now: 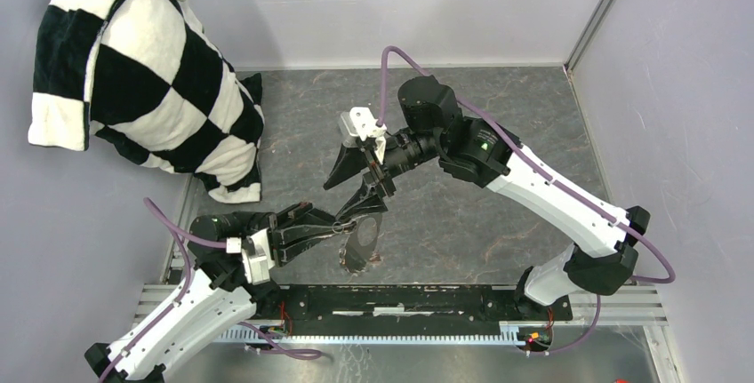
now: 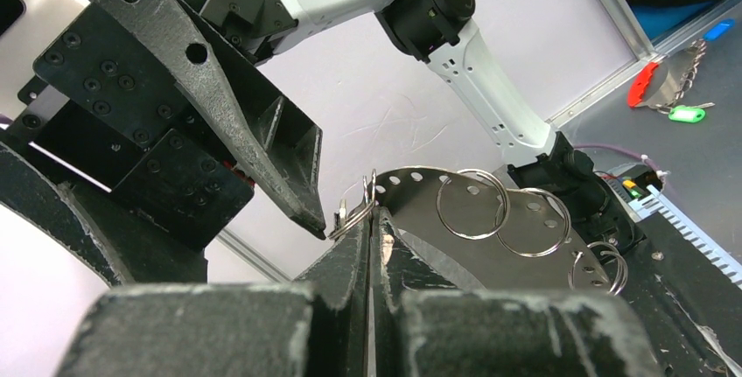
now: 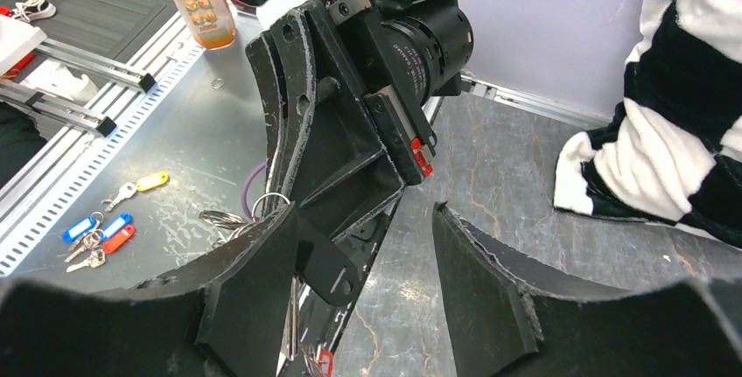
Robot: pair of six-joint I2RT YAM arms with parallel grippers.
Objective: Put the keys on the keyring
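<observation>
**A:** Which step was in hand?

**B:** Presenting the ring, I'd judge. The left gripper [image 2: 367,233] was pressed tight on a small silvery wire split ring [image 2: 354,222]. That ring seemed to sit at the end of a curved, perforated silver metal band [image 2: 420,186] carrying several such rings. In the overhead view the band hung at the gripper's 4 o'clock, over the grey mottled tabletop [image 1: 498,214].

**A:** And the other arm?

**B:** The right gripper [image 3: 363,215] stood at 1 o'clock of the ring, fingers spread and holding nothing, with one fingertip just beside it.

**A:** Any key?

**B:** None that I could make out in either pincer.

**A:** So what did the next move call for?

**B:** Probably fetching a key, then steering its hole onto the ring's split end. That would take fine alignment against a firm left grip.
</observation>
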